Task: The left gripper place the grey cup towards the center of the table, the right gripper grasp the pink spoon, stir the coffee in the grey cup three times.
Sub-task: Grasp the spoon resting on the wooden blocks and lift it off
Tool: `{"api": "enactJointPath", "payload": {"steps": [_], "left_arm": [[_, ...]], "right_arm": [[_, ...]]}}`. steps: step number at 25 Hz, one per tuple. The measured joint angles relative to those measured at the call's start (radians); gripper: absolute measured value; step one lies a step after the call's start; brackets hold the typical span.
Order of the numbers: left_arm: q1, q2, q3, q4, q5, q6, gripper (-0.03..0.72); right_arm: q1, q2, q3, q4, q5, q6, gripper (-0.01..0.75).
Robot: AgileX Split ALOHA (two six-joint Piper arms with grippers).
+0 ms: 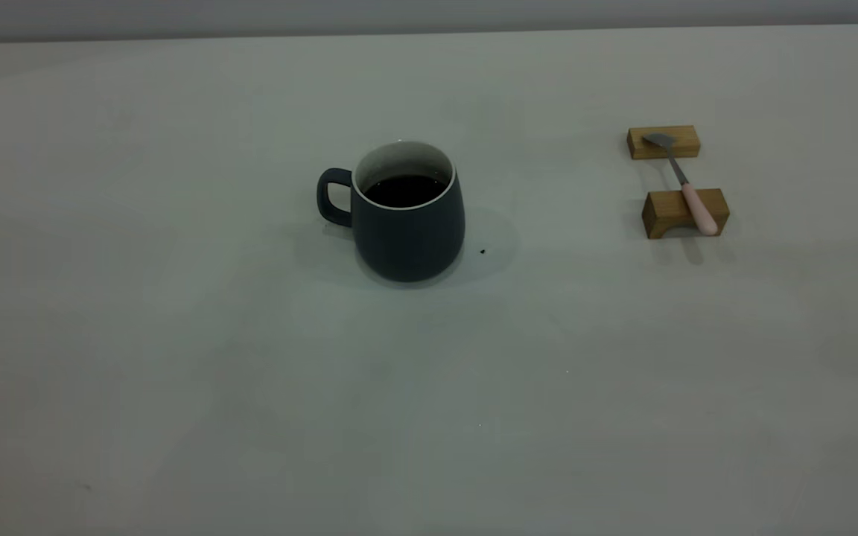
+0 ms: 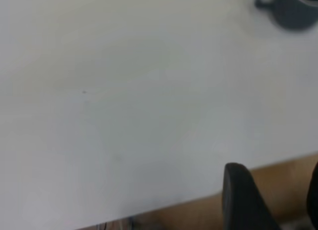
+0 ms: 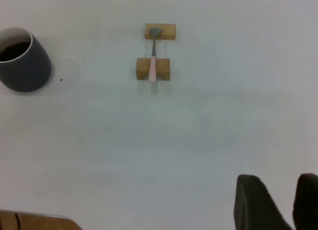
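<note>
The pink spoon (image 1: 686, 187) is lying across two wooden blocks (image 1: 685, 212) at 3 o'clock of the grey cup (image 1: 408, 216), handle pointing 5 o'clock, while only wrist views are showing each claw, the left claw (image 2: 271, 200) and the right claw (image 3: 278, 202) both spread.

No readable text, labels, brands, numbers or signs anywhere in these views.

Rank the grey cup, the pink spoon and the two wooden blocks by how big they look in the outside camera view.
1. grey cup, clearly largest
2. pink spoon, longer than either block, though slim
3. the two wooden blocks: the nearer one looks clearly bigger, being thicker.
</note>
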Motion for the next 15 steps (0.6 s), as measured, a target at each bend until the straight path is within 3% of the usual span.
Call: {"api": "enactJointPath", "payload": {"steps": [7, 15], "left_arm": [[0.178, -0.429, 0.115, 0.0, -0.004, 0.025, 0.388], [0.315, -0.449, 0.202, -0.068, -0.005, 0.02, 0.388]], "right_arm": [[0.0, 0.0, 0.0, 0.0, 0.0, 0.0, 0.237], [0.0, 0.0, 0.0, 0.0, 0.0, 0.0, 0.237]]}}
